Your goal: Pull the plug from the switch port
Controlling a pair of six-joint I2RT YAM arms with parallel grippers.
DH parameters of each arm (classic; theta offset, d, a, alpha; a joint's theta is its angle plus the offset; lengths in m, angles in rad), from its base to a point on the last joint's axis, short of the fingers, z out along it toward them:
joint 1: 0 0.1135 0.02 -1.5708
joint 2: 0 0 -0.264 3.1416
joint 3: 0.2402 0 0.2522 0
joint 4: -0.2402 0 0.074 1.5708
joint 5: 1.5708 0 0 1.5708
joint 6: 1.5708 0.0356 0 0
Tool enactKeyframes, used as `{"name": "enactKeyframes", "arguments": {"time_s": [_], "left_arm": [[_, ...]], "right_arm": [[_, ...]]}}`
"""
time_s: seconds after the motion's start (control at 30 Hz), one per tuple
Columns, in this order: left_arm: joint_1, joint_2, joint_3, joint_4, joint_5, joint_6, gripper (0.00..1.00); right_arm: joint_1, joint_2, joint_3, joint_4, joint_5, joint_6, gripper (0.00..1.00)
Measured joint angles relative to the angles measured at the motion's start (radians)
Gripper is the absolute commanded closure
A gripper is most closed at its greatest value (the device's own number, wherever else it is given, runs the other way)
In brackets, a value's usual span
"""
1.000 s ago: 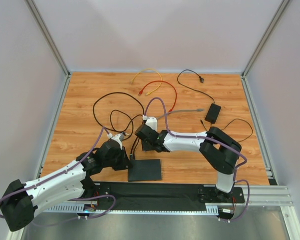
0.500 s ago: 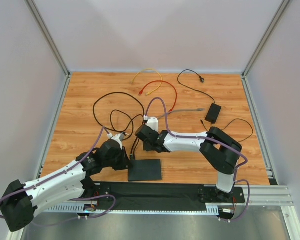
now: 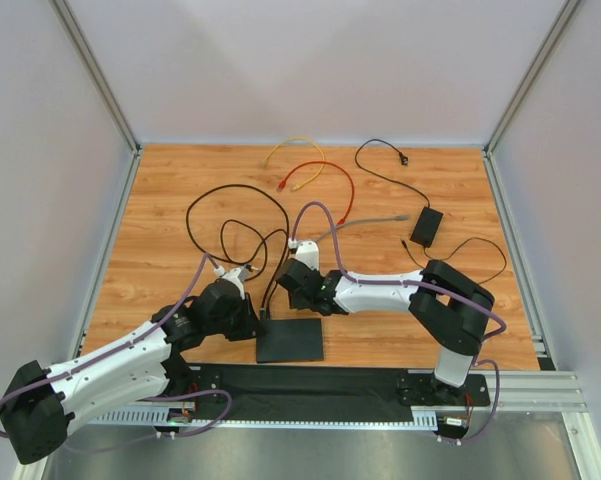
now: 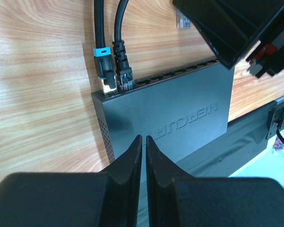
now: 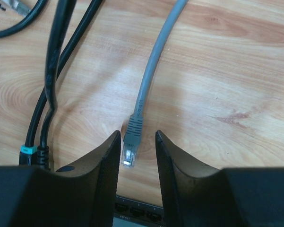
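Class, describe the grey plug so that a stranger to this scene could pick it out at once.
Find the switch at the near edge of the table. Just beyond its ports, the grey plug lies loose inside the open right gripper. Unlike the two black plugs seated in ports, it is grey and unplugged.

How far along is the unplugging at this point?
Done: the gray cable's plug lies on the wood, clear of the switch ports. In hand: the right fingers straddle it, open; the left fingers are shut above the switch. Left: probably only backing away. Two black cables are plugged in at its corner.
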Motion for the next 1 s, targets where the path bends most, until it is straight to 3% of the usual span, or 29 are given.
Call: {"name": "enactKeyframes", "arguments": {"time_s": [0.3,0.5,0.6,0.73,1.0], "left_arm": [[0.0,0.0,0.0,-0.005,0.0,0.0,0.87],[0.0,0.0,0.0,-0.006,0.0,0.0,0.87],[0.0,0.0,0.0,-0.009,0.0,0.0,0.87],[0.0,-0.001,0.0,-0.013,0.0,0.0,0.87],[0.0,-0.001,0.0,-0.013,0.0,0.0,0.87]], "right_arm": [[0.027,0.0,0.0,-0.008,0.008,-0.026,0.64],[0.027,0.058,0.087,-0.077,0.039,-0.017,0.8],[0.027,0.061,0.092,-0.093,0.053,-0.005,0.91],[0.021,0.053,0.077,-0.085,0.059,0.013,0.99],[0.005,-0.188,-0.115,-0.087,0.108,0.003,0.99]]}}
